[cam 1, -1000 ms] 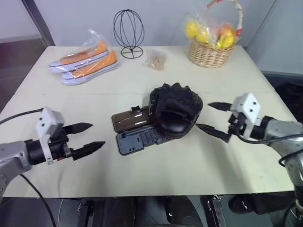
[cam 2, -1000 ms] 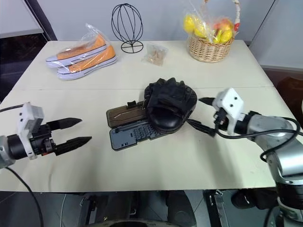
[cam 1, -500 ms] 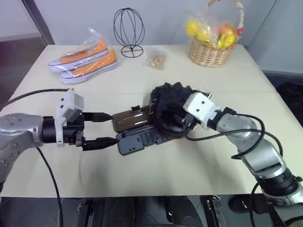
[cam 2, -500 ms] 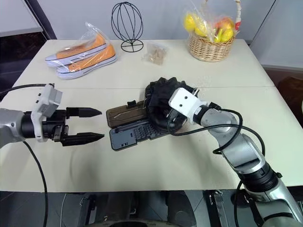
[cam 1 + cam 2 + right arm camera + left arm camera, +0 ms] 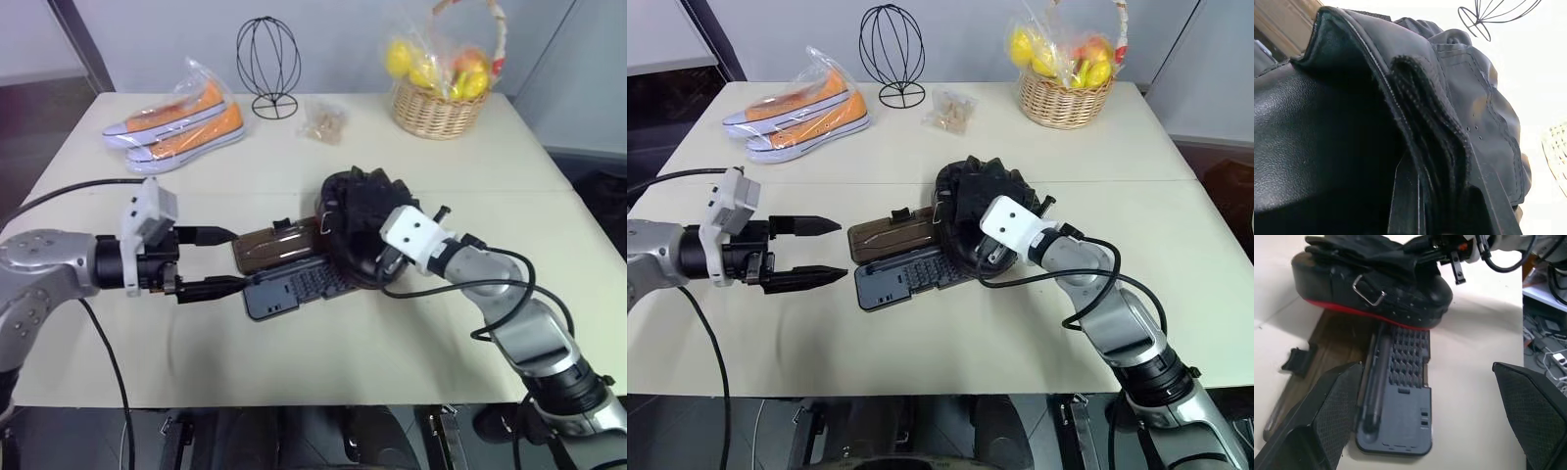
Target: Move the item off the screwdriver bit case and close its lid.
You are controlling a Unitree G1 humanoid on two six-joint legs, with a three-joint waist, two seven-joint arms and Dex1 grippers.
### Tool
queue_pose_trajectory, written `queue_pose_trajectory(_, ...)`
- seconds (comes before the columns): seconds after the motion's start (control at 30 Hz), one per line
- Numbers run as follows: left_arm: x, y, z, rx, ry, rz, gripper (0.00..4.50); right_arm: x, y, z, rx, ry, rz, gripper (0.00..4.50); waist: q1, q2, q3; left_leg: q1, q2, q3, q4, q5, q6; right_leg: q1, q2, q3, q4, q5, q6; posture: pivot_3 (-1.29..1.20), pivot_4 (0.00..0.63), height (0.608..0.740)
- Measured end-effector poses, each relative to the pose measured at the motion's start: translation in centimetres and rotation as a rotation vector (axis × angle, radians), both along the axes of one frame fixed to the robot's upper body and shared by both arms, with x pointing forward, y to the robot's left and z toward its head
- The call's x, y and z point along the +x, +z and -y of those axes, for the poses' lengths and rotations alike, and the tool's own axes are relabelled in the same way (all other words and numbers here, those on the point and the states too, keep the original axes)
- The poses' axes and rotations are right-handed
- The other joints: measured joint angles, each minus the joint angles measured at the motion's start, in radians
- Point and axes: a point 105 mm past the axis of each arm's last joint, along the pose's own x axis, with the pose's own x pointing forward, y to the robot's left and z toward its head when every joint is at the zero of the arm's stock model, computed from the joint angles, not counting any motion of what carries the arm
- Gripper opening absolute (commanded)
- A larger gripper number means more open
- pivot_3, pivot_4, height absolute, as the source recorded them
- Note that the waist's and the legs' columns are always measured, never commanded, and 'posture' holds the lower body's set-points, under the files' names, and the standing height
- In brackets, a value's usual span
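The item, a bulky black padded mitt (image 5: 358, 217), lies over the far end of the screwdriver bit case (image 5: 286, 290), tipped up slightly on its right side. The case's dark grey half with rows of bits lies open beside the smoky brown lid (image 5: 272, 245), which is flat on the table. My right gripper (image 5: 990, 257) is shut on the mitt's folded edge; in the right wrist view thin fingers (image 5: 1406, 196) pinch the black layers (image 5: 1352, 127). My left gripper (image 5: 235, 260) hovers open just left of the case, its fingers (image 5: 1327, 416) wide apart and holding nothing.
At the back of the cream table (image 5: 392, 343) are orange shoes in a plastic bag (image 5: 174, 119), a black wire stand (image 5: 267, 67), a small snack bag (image 5: 322, 121) and a fruit basket (image 5: 438, 93). The table's front edge is near both arms.
My right arm swung in from the right and its gripper closed on the mitt, which shifted slightly right. My left gripper moved in toward the case's left end and stayed open.
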Motion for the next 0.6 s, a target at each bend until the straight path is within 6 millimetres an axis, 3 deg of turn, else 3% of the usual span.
queue_pose_trajectory(0.13,0.6,0.1,1.0,-0.026,-0.044,-0.001,4.50,-0.5,0.2,3.1,-0.023,-0.090,0.010,0.03,0.005,0.000,0.000,-0.001,-0.001,-0.001,0.000,0.000,0.000,-0.002,-0.001,0.000,0.002,0.000,0.000,0.00,0.150,0.740)
queue_pose_trajectory(0.3,1.2,0.6,2.5,-0.067,-0.128,-0.007,4.50,-2.4,2.7,11.3,-0.160,-0.340,0.109,0.03,0.005,0.000,0.000,-0.001,-0.003,0.000,0.000,0.000,0.000,-0.002,0.000,0.000,0.003,0.000,0.001,0.00,0.150,0.740)
queue_pose_trajectory(0.4,1.3,0.6,3.5,-0.081,-0.186,-0.020,4.50,-3.9,3.3,14.2,-0.213,-0.421,0.131,0.03,-0.003,0.000,0.000,-0.001,-0.002,0.000,0.000,0.000,0.000,-0.002,0.002,0.000,0.004,0.000,0.001,0.00,0.150,0.740)
queue_pose_trajectory(0.5,1.3,0.4,4.3,-0.084,-0.233,-0.027,4.50,-5.3,1.4,15.6,-0.254,-0.434,0.062,0.03,-0.011,0.000,0.000,0.001,0.000,0.001,0.000,0.000,0.000,-0.002,0.005,0.002,0.005,0.000,0.001,0.00,0.150,0.740)
queue_pose_trajectory(0.6,1.4,0.4,4.6,-0.080,-0.254,-0.019,4.50,-5.7,0.1,15.3,-0.246,-0.405,0.028,0.03,-0.013,0.000,0.000,0.002,0.001,0.002,0.000,0.000,0.000,-0.003,0.006,0.003,0.005,0.000,0.001,0.00,0.150,0.740)
